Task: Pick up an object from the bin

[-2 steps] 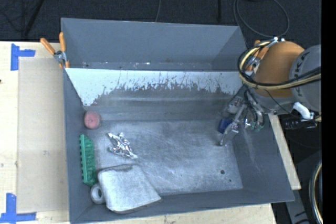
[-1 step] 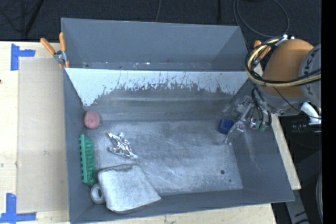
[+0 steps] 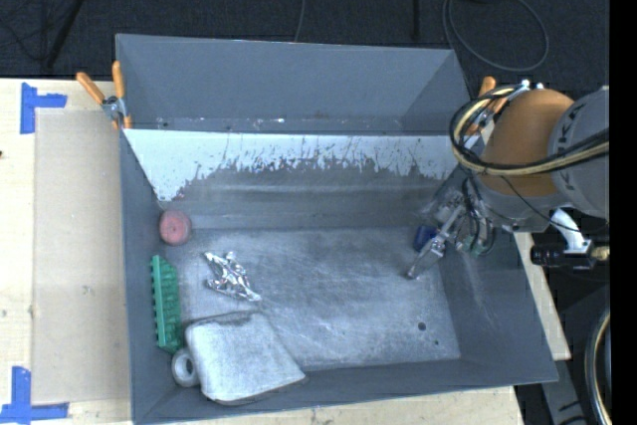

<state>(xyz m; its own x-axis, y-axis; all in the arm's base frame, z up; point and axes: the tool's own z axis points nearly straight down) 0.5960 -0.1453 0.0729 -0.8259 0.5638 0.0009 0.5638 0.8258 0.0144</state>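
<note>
The arm's gripper [image 3: 426,254] hung low at the right side of the grey bin [image 3: 299,95], close to the right wall and above bare floor. Whether it stood parted or closed could not be told, and no thing could be made out in its grasp. A small dark blue thing was right at its fingers; 5 other loose things lay well apart from it, along the left side: a pink round piece [image 3: 175,228] near the back slope, a green toothed strip [image 3: 165,302] along the left wall, a crumpled silvery piece [image 3: 231,276] just beside the strip, a pale folded cloth [image 3: 244,358] at the front corner and a small grey ring [image 3: 184,368] touching the cloth. A clean pick would likely mean crossing the floor leftward and coming down squarely over 1 thing that stood clear of its neighbours. The pink piece looked the most isolated. No brand, label or writing could be read on any of them.
</note>
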